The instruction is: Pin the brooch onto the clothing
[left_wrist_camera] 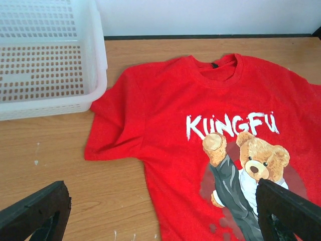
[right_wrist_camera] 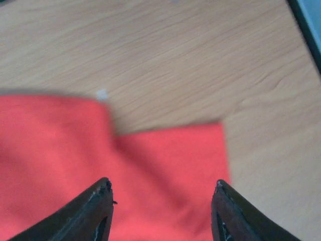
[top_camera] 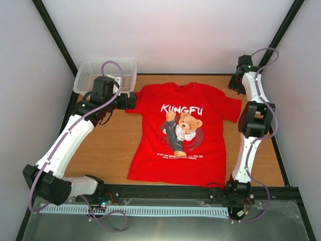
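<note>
The red T-shirt [top_camera: 183, 133] lies flat on the wooden table, its white "KUNGFU" lettering and kicking bear facing up. My left gripper [top_camera: 131, 100] hovers at the shirt's left sleeve. In the left wrist view [left_wrist_camera: 163, 201] its jaws stand wide open over the shirt [left_wrist_camera: 200, 115], with nothing between them. My right gripper [top_camera: 234, 83] sits at the back right, just beyond the right sleeve. Its wrist view is blurred. There the right gripper [right_wrist_camera: 162, 184] hangs open over the sleeve's red cloth [right_wrist_camera: 165, 155], holding nothing. The brooch is out of view in every frame.
A white mesh basket [top_camera: 108, 73] stands at the back left corner, close behind the left gripper; it also shows in the left wrist view [left_wrist_camera: 95, 60]. Bare wood [top_camera: 100, 145] lies left of the shirt. Black frame rails border the table.
</note>
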Tool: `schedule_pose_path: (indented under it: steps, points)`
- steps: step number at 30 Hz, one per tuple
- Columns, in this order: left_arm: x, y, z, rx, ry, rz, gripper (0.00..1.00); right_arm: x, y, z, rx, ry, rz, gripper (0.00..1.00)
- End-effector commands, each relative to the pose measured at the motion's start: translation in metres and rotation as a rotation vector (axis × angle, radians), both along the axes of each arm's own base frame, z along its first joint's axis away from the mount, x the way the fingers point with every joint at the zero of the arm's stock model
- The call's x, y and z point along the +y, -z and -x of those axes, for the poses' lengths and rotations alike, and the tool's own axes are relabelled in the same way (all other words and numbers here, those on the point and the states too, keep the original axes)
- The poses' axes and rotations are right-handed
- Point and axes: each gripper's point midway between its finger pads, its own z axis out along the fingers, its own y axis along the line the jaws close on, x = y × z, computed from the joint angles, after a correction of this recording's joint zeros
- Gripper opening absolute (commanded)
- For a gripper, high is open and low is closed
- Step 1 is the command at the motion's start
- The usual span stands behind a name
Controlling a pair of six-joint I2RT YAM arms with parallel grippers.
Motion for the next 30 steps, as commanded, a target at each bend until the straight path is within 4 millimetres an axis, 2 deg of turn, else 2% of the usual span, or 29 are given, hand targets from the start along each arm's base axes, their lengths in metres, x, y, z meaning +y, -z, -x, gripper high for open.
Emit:
schedule_pose_path:
  steps: [1, 5, 7, 12, 16, 19, 22, 26, 30]
  points:
    - [-0.009, -0.008, -0.009, -0.003, 0.029, 0.031, 1.0, 0.093, -0.057, 0.02, -0.095, -0.246, -0.062, 0.58]
    - [-0.012, -0.007, -0.012, -0.006, 0.041, 0.032, 1.0, 0.165, -0.05, 0.045, -0.043, -0.42, -0.116, 0.71]
    - [-0.011, -0.006, -0.012, -0.004, 0.039, 0.025, 1.0, 0.197, -0.045, 0.05, -0.034, -0.497, -0.106, 0.77]
    - [-0.003, -0.007, -0.007, -0.014, 0.027, -0.019, 1.0, 0.27, -0.019, 0.06, 0.039, -0.639, -0.082, 0.82]
    - [0.005, -0.009, -0.001, -0.033, 0.013, -0.047, 1.0, 0.313, -0.008, 0.059, 0.048, -0.706, -0.059, 0.83]
    - [0.006, -0.006, 0.001, -0.031, 0.013, -0.048, 1.0, 0.329, 0.011, 0.059, 0.081, -0.714, -0.056, 0.84]
    - [0.007, -0.004, 0.0, -0.027, 0.01, -0.057, 1.0, 0.341, 0.022, 0.052, 0.087, -0.719, -0.048, 0.84]
    - [0.013, -0.004, -0.001, -0.029, -0.011, -0.07, 1.0, 0.345, 0.051, 0.047, 0.124, -0.709, -0.023, 0.82]
    - [0.016, 0.001, -0.002, -0.013, -0.024, -0.077, 1.0, 0.344, 0.069, 0.038, 0.134, -0.701, 0.001, 0.81]
